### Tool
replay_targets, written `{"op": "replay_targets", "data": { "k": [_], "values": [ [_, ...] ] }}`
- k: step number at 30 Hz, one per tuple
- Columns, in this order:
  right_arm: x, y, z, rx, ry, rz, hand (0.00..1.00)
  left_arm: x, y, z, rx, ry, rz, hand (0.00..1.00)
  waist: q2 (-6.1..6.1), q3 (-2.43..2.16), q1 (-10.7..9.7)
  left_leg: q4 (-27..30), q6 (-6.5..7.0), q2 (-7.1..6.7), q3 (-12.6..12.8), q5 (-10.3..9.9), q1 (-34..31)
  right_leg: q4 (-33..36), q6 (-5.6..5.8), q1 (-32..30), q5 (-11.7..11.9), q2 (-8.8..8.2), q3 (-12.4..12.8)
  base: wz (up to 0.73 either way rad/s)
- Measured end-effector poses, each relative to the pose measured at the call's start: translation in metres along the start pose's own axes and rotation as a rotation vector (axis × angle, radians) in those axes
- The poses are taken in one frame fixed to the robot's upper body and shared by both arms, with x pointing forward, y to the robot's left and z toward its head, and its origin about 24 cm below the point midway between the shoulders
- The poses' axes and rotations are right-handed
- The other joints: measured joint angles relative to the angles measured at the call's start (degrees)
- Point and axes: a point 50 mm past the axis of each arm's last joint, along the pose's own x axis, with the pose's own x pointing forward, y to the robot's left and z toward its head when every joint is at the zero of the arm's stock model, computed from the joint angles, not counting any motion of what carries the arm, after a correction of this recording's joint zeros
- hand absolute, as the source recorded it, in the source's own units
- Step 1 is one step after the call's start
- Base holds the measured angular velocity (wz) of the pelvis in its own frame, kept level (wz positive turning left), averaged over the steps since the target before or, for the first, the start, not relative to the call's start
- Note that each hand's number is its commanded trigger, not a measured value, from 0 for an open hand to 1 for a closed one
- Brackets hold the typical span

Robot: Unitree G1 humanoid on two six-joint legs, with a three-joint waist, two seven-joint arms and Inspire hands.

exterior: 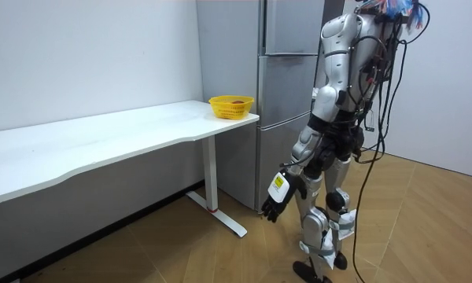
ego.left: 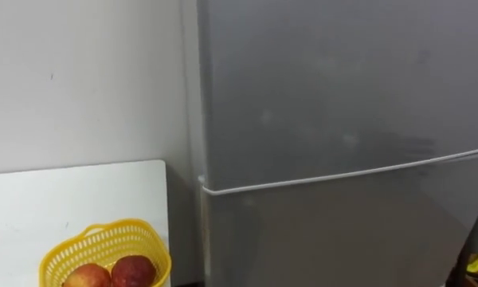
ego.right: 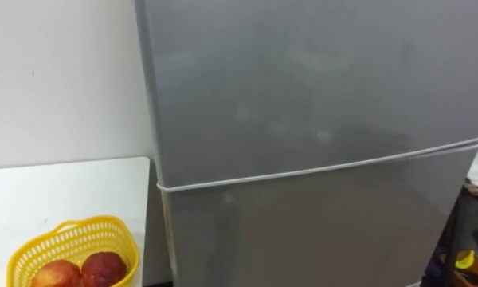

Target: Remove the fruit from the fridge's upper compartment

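Observation:
The grey fridge (ego.left: 334, 88) fills most of the eye views. Its upper door (ego.right: 303, 80) and lower door (ego.right: 303, 231) are both shut, with a pale seam (ego.left: 342, 175) between them. In the room view I stand upright close in front of the fridge (exterior: 287, 86), facing it. My left hand (exterior: 277, 200) hangs low beside my thigh, fingers relaxed and holding nothing.
A white table (ego.left: 64, 199) stands against the wall, left of the fridge. At its corner sits a yellow basket (ego.left: 103, 243) holding two red fruits (ego.left: 132, 271). A small yellow thing (ego.left: 476, 263) lies low at the fridge's right. The wooden floor (exterior: 425, 228) stretches behind me.

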Motion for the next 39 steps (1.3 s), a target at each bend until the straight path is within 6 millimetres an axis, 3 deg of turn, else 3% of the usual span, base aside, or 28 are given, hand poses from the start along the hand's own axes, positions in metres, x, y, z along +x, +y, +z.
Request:
{"op": "replay_targets", "data": {
  "k": [3, 7, 10, 15, 20, 25, 34, 39],
  "values": [
    [-0.003, -0.028, -0.033, -0.087, 0.130, -0.096, 0.00, 0.000, 0.001, 0.001, 0.000, -0.003, 0.001, 0.00, -1.10, 0.03, 0.19, 0.02, 0.01, -0.05, -0.02, 0.00, 0.05, -0.15, 0.04, 0.11, -0.05, 0.03, 0.37, 0.00],
    [-0.017, -0.058, -0.069, -0.145, 0.276, -0.185, 0.00, 0.000, 0.000, 0.000, 0.000, 0.000, -0.008, 0.00, -1.68, 0.02, 0.29, -0.02, 0.01, -0.09, -0.24, 0.00, -0.04, -0.71, 0.12, 0.34, -0.05, 0.01, 0.45, 0.01],
    [-0.030, -0.083, -0.095, -0.178, 0.385, -0.265, 0.00, 0.000, 0.000, -0.001, -0.002, 0.004, -0.024, 0.00, -1.41, 0.08, 0.30, -0.09, 0.02, -0.20, -0.33, 0.00, 0.01, -0.85, 0.22, 0.50, -0.10, -0.07, 0.39, 0.03],
    [-0.048, -0.105, -0.123, -0.261, 0.513, -0.307, 0.00, 0.000, -0.001, -0.001, -0.008, 0.004, -0.045, 0.00, -0.41, 0.15, 0.39, -0.09, 0.02, -0.33, -0.36, 0.00, 0.34, -0.88, 0.27, 0.67, -0.30, -0.09, 0.43, 0.00],
    [-0.060, -0.113, -0.138, -0.389, 0.584, -0.264, 0.00, 0.000, -0.003, 0.001, -0.011, -0.002, -0.048, 0.00, 0.42, 0.15, 0.40, -0.20, 0.01, -0.22, -0.25, 0.00, 0.31, -0.75, 0.16, 0.19, -0.47, -0.10, 0.46, 0.00],
    [-0.076, -0.122, -0.155, -0.538, 0.683, -0.193, 0.00, 0.000, -0.004, 0.001, -0.010, 0.000, -0.047, 0.00, -0.11, 0.21, 0.78, -0.23, 0.01, -0.21, -0.25, 0.00, 0.57, -0.82, 0.10, 0.50, -0.51, 0.00, 0.48, 0.00],
    [-0.108, -0.124, -0.187, -0.576, 0.855, -0.122, 0.00, 0.000, -0.007, 0.002, -0.014, 0.003, -0.063, 0.00, -0.53, 0.51, 2.24, -0.63, 0.01, -0.18, -0.41, 0.00, 1.69, -0.89, 0.35, 1.38, -0.91, -0.28, 0.39, 0.00],
    [-0.126, -0.128, -0.200, -0.634, 0.961, -0.055, 0.00, 0.000, -0.010, -0.002, -0.009, 0.021, -0.080, 0.00, 0.08, 0.52, 2.96, -0.63, 0.03, -0.25, -0.37, -0.01, 1.98, -0.84, 0.44, 1.78, -0.96, -0.37, 0.36, 0.00]
  ]
}}
